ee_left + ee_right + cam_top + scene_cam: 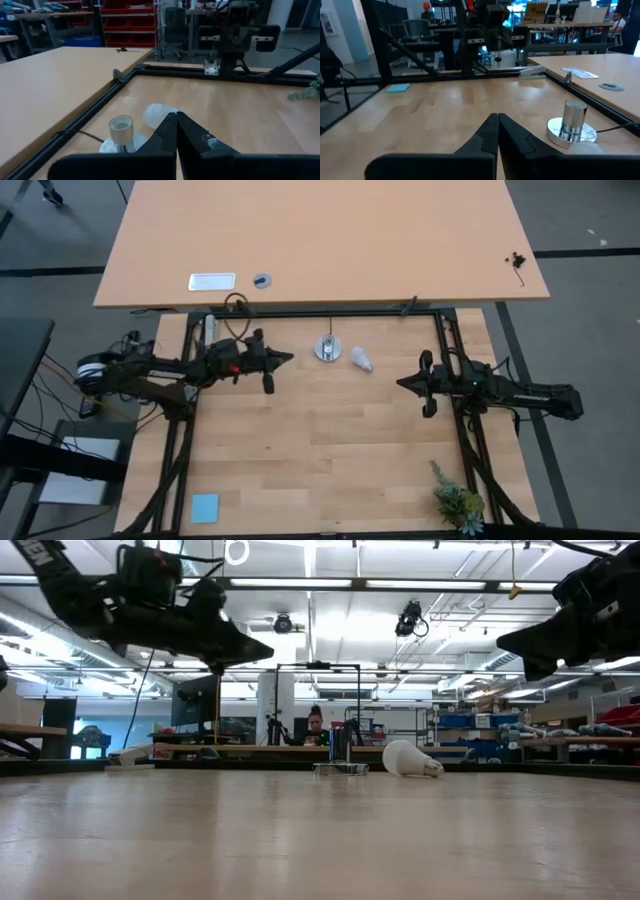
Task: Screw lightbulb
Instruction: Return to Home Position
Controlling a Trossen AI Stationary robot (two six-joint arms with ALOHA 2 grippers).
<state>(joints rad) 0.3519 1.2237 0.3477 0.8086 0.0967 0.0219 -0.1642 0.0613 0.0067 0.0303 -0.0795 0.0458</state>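
The white lightbulb [362,360] lies on its side on the wooden table, near the far edge at the middle; it also shows in the low view [410,759] and past my left fingers [157,114]. Just left of it stands the round silver socket [327,349] [121,131] [572,122] with its black cord. My left gripper [290,358] [176,116] hovers shut, pointing level at the socket from the table's left. My right gripper [400,383] [497,116] hovers shut at the table's right, pointing level toward the left, short of the bulb.
A black frame rail [330,313] borders the work table; beyond it stands a tan table [320,240] with a white plate [212,281]. A blue square [205,507] lies near left, a green plant [455,502] near right. A person [316,725] sits far behind.
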